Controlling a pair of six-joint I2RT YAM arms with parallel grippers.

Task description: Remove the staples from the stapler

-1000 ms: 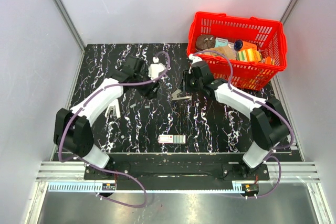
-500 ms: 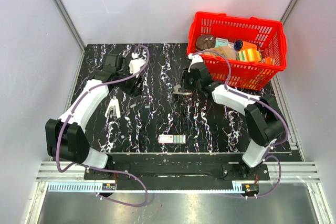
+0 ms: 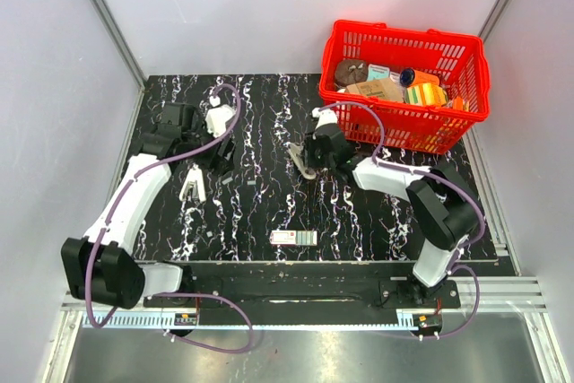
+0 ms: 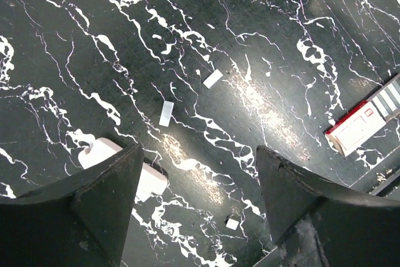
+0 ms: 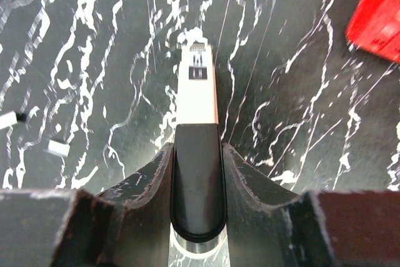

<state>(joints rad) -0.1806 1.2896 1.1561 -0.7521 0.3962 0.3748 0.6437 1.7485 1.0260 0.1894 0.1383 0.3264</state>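
Some grey staples [image 4: 166, 112] already lie loose on the bench [image 3: 359, 221]. A white object lies near the left jaws, which are released and empty. The right jaws grasp a slim white-and-black piece [image 5: 197, 92] (the stapler); the unloading looks mostly done.

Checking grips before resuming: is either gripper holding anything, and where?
Right gripper pinches a slim white bar by its black end; left gripper holds nothing.
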